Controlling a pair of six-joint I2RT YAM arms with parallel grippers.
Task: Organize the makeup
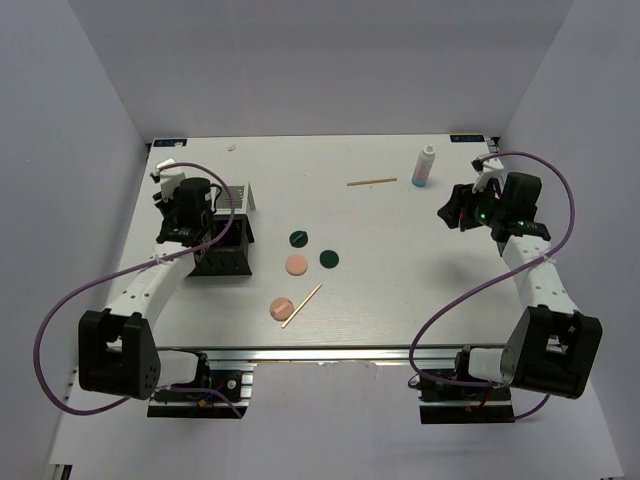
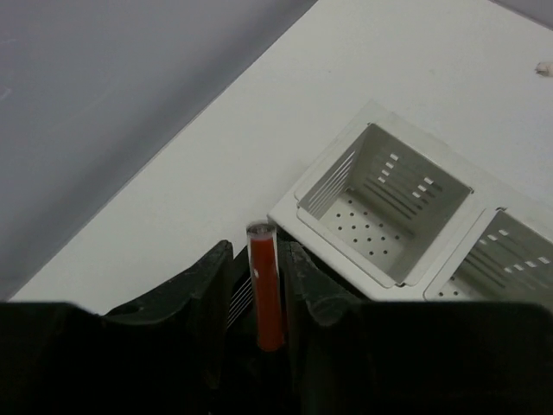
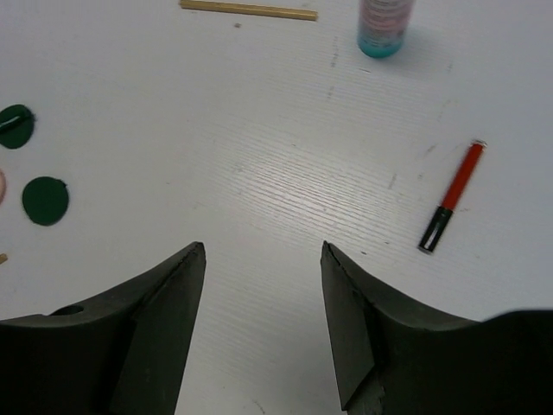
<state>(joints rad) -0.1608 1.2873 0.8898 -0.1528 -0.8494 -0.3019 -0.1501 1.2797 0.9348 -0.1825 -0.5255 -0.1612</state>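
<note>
Currently, left tool opening around red stick, right tool spread wide, bottle label unreadable.

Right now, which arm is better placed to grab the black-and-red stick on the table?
Right. The right gripper is open near the black-and-red stick; the left gripper is opening around a red stick by the organizer box.

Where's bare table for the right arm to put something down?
Bare: the wide patch between the dark green discs and the right gripper, nearer than the wooden stick and bottle. Crowded: the discs and a second stick beside the organizer. A red-black stick lies just right of that gripper.
</note>
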